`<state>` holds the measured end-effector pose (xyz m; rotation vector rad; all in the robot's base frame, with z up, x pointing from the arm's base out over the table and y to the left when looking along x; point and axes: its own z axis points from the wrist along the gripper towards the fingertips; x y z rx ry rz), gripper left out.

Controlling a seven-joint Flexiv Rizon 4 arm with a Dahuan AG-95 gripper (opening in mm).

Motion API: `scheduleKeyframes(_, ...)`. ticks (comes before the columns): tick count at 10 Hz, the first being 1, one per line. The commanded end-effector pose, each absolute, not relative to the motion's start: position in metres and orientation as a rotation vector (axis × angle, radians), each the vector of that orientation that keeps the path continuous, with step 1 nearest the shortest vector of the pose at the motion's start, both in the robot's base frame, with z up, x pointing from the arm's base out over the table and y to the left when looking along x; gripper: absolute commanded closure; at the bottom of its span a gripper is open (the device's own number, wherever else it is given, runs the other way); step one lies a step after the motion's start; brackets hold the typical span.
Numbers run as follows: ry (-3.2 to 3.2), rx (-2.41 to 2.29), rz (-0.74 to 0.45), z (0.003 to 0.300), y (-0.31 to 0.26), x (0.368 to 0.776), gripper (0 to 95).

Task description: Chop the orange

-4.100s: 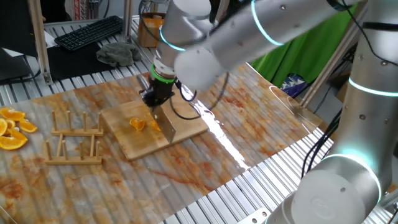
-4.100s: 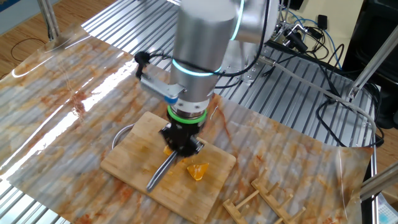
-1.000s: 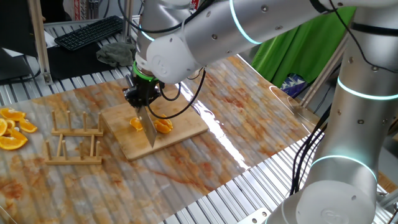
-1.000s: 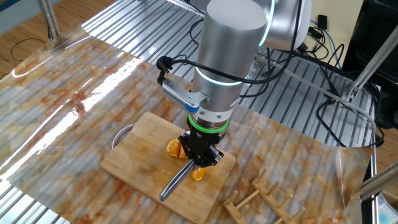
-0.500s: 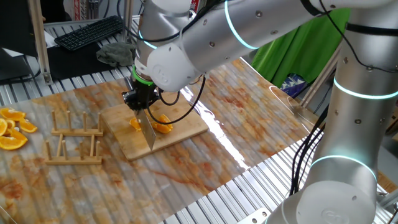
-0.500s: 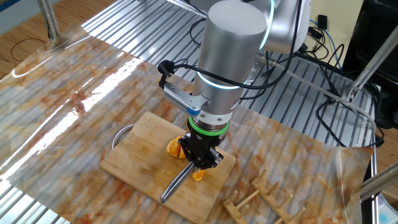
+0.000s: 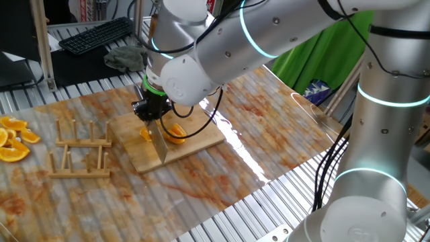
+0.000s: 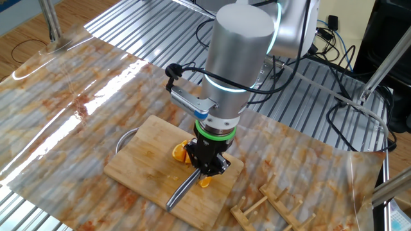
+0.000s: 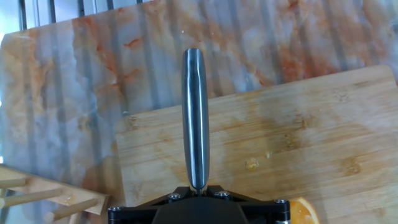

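- While our gripper (image 8: 207, 163) stays out of it, clamped on the knife (image 7: 160, 143), we should keep the blade upright.
- Next, the orange (image 7: 173, 132) lies in pieces on the cutting board (image 7: 198, 141) at the blade; we press straight down.

Bright, even light falls across my workspace from above. A white streak of glare runs along the glossy table cover (image 7: 236, 144) beside my cutting board (image 7: 191, 143), and another flares at its far corner in the other fixed view. Shadows under me are soft and short. My hand view is sharp on the knife (image 9: 195, 118), whose steel carries a pale sheen.
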<state>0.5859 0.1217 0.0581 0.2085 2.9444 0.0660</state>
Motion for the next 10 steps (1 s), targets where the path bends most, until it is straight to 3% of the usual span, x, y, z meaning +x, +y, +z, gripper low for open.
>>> scheduleKeyframes(1, 2.952, 0.213, 0.063, 0.060, 0.122, 0.585, 95.0)
scheduleKeyframes(4, 2.955, 0.212, 0.064, 0.060, 0.122, 0.584, 95.0)
scheduleKeyframes(7, 2.928, 0.214, 0.092, 0.035, 0.123, 0.581, 95.0)
scheduleKeyframes(10, 2.930, 0.228, 0.101, 0.037, 0.124, 0.581, 95.0)
